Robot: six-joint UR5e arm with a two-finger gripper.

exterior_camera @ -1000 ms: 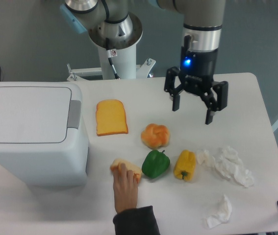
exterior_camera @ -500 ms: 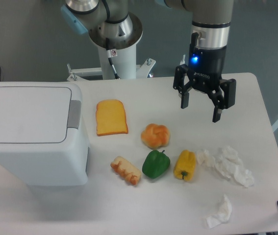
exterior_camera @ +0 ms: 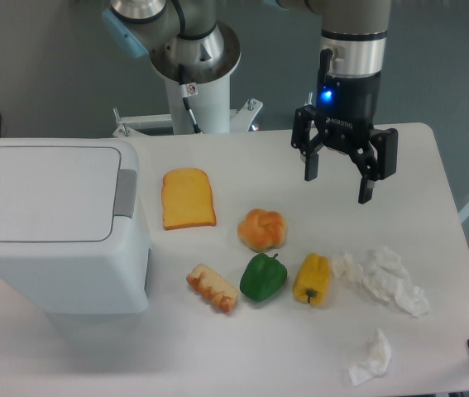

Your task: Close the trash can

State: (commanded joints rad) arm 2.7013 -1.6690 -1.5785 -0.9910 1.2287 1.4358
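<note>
The trash can (exterior_camera: pixel 56 223) is a big white boxy bin at the left of the table, its flat lid lying down flush and a grey push tab (exterior_camera: pixel 125 192) on its right edge. My gripper (exterior_camera: pixel 338 187) hangs open above the right half of the table, far to the right of the bin, with nothing between its fingers.
Between bin and gripper lie a toast slice (exterior_camera: pixel 188 198), a bread roll (exterior_camera: pixel 262 229), a croissant (exterior_camera: pixel 212 287), a green pepper (exterior_camera: pixel 263 277) and a yellow pepper (exterior_camera: pixel 312 279). Crumpled tissues (exterior_camera: pixel 387 277) and another tissue (exterior_camera: pixel 370 358) sit at the right. The robot base (exterior_camera: pixel 193 74) stands behind.
A person's hand that touched the croissant has left the scene. My gripper shifted right and slightly up, still open. The bin has not changed.
</note>
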